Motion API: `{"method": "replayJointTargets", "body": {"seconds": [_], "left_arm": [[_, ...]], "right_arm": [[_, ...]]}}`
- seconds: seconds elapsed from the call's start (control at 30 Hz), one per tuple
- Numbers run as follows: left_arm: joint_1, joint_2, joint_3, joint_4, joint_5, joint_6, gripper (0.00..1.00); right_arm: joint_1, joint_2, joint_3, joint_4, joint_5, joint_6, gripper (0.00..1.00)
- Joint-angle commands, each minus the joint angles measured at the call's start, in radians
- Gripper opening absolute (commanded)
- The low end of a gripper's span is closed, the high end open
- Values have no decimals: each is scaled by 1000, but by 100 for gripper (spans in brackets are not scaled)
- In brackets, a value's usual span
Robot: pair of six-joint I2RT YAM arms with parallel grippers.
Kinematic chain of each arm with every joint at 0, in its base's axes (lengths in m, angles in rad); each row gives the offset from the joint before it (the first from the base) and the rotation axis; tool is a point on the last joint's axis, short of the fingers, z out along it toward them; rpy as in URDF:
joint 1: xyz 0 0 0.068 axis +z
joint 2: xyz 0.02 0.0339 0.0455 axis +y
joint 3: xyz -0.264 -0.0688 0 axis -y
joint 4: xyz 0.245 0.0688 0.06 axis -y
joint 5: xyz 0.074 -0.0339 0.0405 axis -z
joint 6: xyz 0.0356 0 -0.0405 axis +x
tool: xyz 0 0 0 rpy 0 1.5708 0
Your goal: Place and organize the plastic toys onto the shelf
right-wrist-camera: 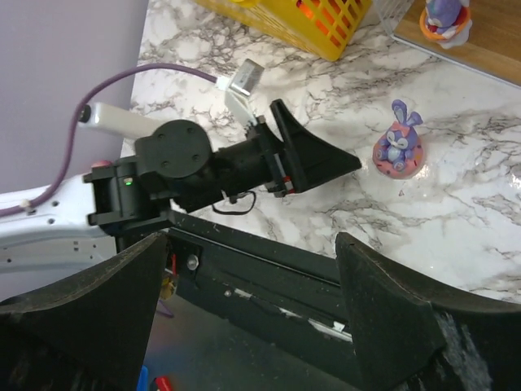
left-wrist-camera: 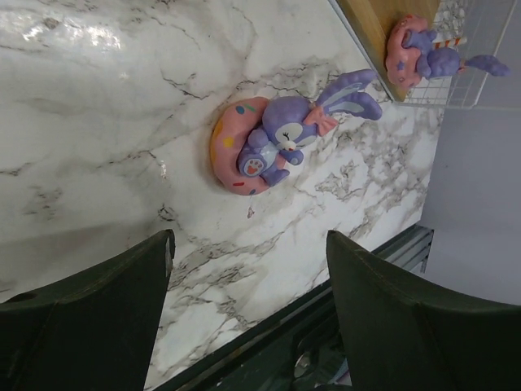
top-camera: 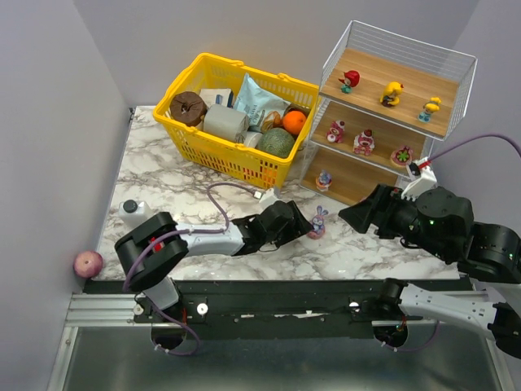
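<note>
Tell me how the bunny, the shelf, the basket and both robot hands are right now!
Bunny: upright on the table, not held.
Shelf: eight toys on its boards.
Yellow basket: upright, full.
Left gripper: open, empty, the bunny just ahead of it.
Right gripper: open, empty.

The table is showing white marble with grey veining. At frame centre, the bunny toy is presenting purple, seated in a pink ring flecked with coloured sprinkles. At upper right, the shelf is displaying light wooden boards within white wire, bearing yellow ducks and red-pink figures. The basket at upper left is showing bright yellow, holding an orange fruit and a green fruit. The left gripper and right gripper are appearing black.
</note>
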Motion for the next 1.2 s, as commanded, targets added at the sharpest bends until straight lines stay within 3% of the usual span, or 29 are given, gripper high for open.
{"method": "replayJointTargets", "body": {"seconds": [0.0, 0.1, 0.3, 0.47, 0.73, 1.07, 1.17], "left_arm": [[-19, 95, 37, 86, -43, -188, 78], [-22, 140, 24, 98, -45, -294, 72], [-22, 209, 20, 158, -57, -397, 69], [-22, 254, 87, 76, -37, -423, 68], [-22, 260, 167, -138, -63, -439, 53], [-22, 306, 169, -109, -34, -492, 53], [-19, 312, 173, -95, -34, -498, 47]], "right_arm": [[3, -17, 70, -80, -11, 19, 90], [3, -37, 92, -97, 10, 30, 90], [3, -77, 90, -127, 29, 55, 90], [3, -114, 84, -160, 50, 85, 89], [5, -160, 75, -178, 67, 114, 87], [3, -185, 63, -183, 65, 117, 86], [5, -194, 61, -186, 68, 121, 86]]}}
